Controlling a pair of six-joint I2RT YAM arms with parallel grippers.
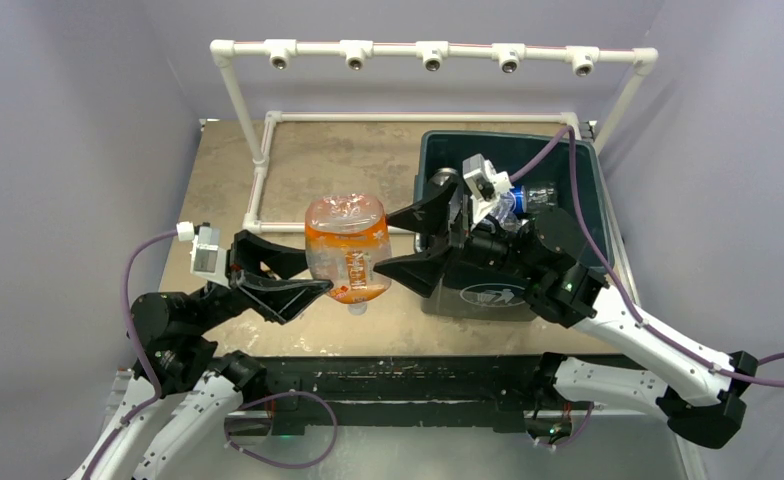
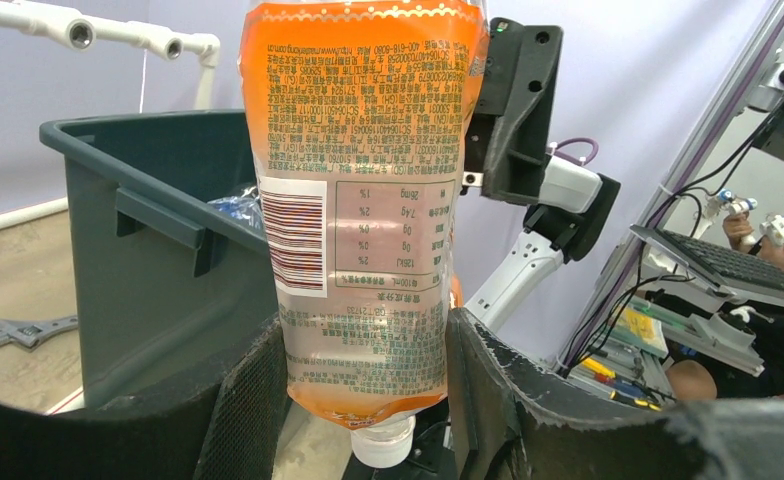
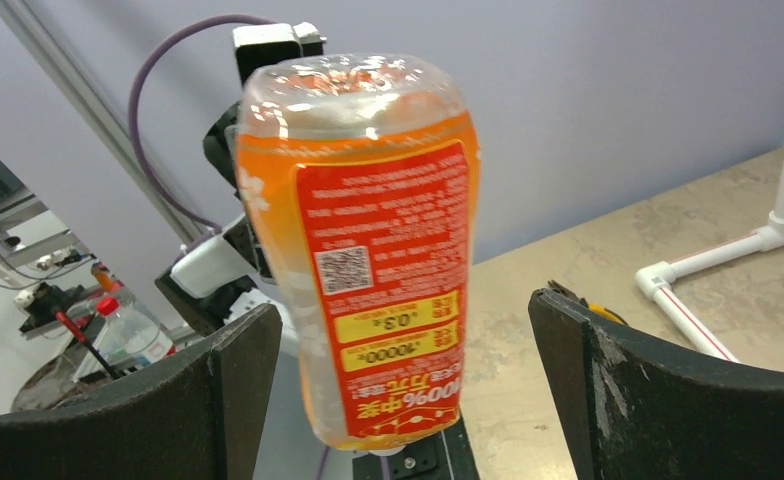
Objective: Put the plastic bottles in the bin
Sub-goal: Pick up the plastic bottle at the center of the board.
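Note:
An orange plastic bottle (image 1: 346,243) with a red label hangs upside down above the table, its white cap (image 2: 383,440) pointing down. My left gripper (image 1: 318,268) is shut on its lower body, one pad on each side (image 2: 368,372). From the right, my right gripper (image 1: 383,243) faces the same bottle (image 3: 378,260) and stands open (image 3: 403,312), a gap showing on both sides of the bottle. The dark green bin (image 1: 600,190) sits at the right behind the right arm. A blue-labelled bottle (image 1: 530,195) lies inside it.
A white PVC pipe frame (image 1: 268,160) stands on the table's far half, with a top bar carrying several fittings. A wrench (image 2: 18,332) lies on the table left of the bin wall (image 2: 158,260). A yellow-and-black tool (image 3: 593,308) peeks out behind my right finger.

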